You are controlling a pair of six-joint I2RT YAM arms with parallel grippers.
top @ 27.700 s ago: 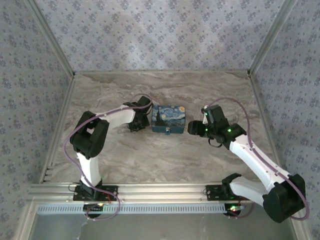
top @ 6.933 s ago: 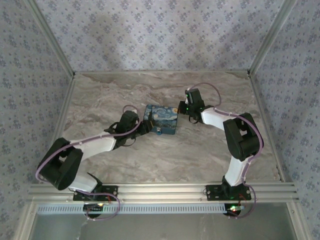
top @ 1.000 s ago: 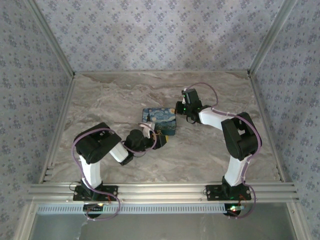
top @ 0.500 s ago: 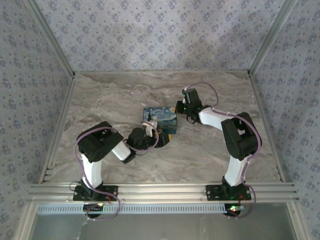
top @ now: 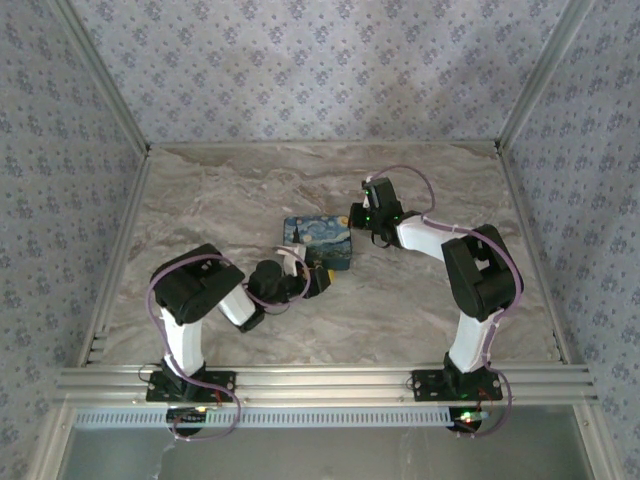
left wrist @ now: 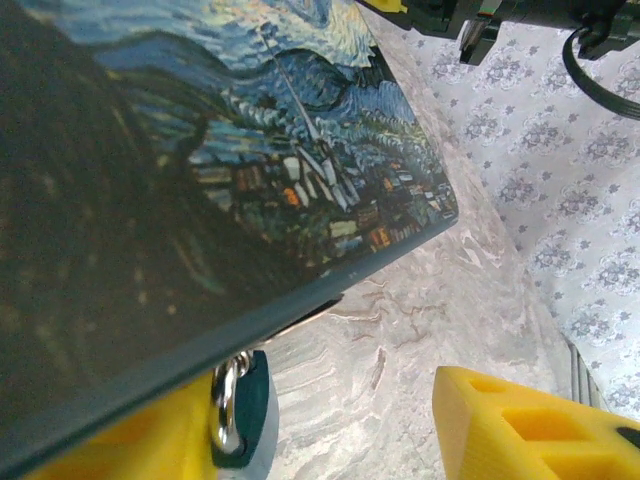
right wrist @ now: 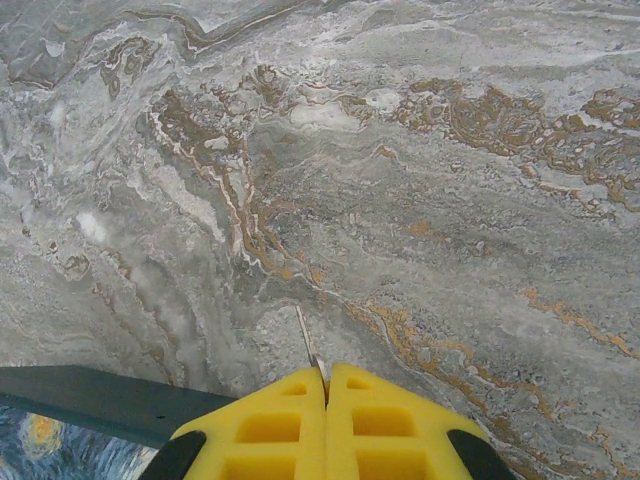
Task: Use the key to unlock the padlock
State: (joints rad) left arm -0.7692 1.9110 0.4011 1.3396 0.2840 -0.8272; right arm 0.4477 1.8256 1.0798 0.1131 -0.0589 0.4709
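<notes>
A teal padlock (left wrist: pixel 238 405) with a silver shackle hangs from the front of a box painted with a starry night (top: pixel 318 240). My left gripper (top: pixel 314 280) is at that front edge, open. In the left wrist view the left gripper (left wrist: pixel 340 435) has the padlock resting against its left finger (left wrist: pixel 150 440), and a wide gap separates it from the right finger (left wrist: pixel 530 425). My right gripper (top: pixel 357 215) sits by the box's far right corner. In the right wrist view the right gripper (right wrist: pixel 327 372) is shut on the key (right wrist: pixel 307 342), whose thin blade points out over the marble.
The box lid (left wrist: pixel 200 180) looms close over my left fingers. A corner of the box (right wrist: pixel 80 402) lies just left of my right gripper. Patterned walls (top: pixel 320 70) enclose the marble tabletop (top: pixel 400 300) on three sides.
My left gripper has moved to the box's front edge and opened, and the box has edged a little to the left. The right arm has moved inward and its gripper has closed on the key.
</notes>
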